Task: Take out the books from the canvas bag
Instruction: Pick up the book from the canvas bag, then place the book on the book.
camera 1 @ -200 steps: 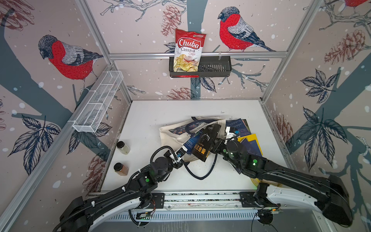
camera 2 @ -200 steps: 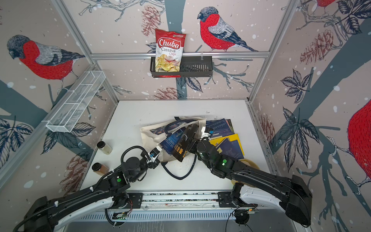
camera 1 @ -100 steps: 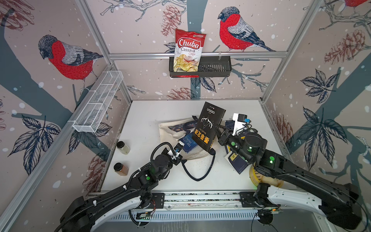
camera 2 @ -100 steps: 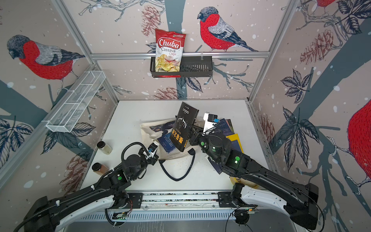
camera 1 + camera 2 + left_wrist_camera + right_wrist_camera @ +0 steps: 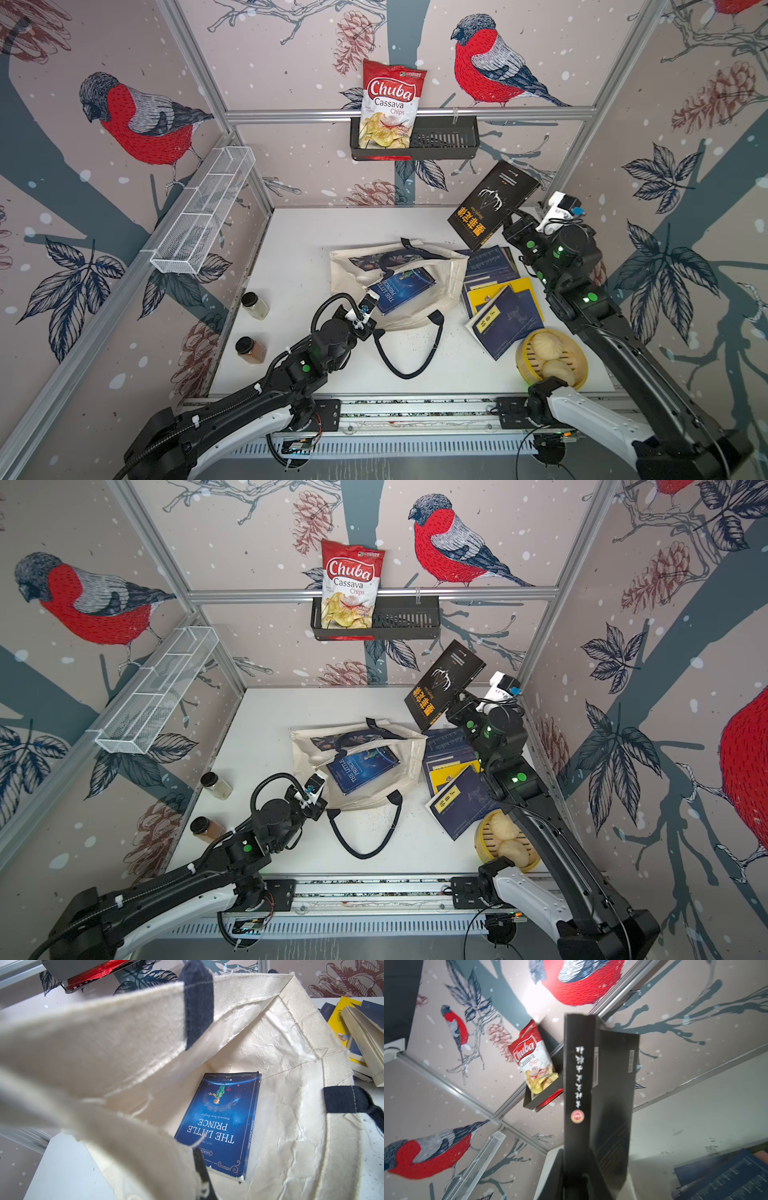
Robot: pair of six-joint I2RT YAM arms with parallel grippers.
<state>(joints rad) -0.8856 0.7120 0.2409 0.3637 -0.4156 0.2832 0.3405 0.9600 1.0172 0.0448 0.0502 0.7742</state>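
1. Slippage: right gripper [image 5: 509, 220], clamped on black book [image 5: 492, 203] by its lower edge, held it aloft at upper right; it could pivot loose onto stacked books [image 5: 503, 307].
2. Left gripper [image 5: 368, 313] pinched canvas bag [image 5: 440, 282] rim, centre; losing it would cover Little Prince book [image 5: 403, 289] inside.

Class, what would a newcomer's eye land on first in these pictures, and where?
First, the black book held aloft, tilted, by the right gripper near the back right corner. Next, the red-and-white chips bag standing in the black basket on the back wall, then the blue Little Prince book lying inside the open canvas bag mid-table.
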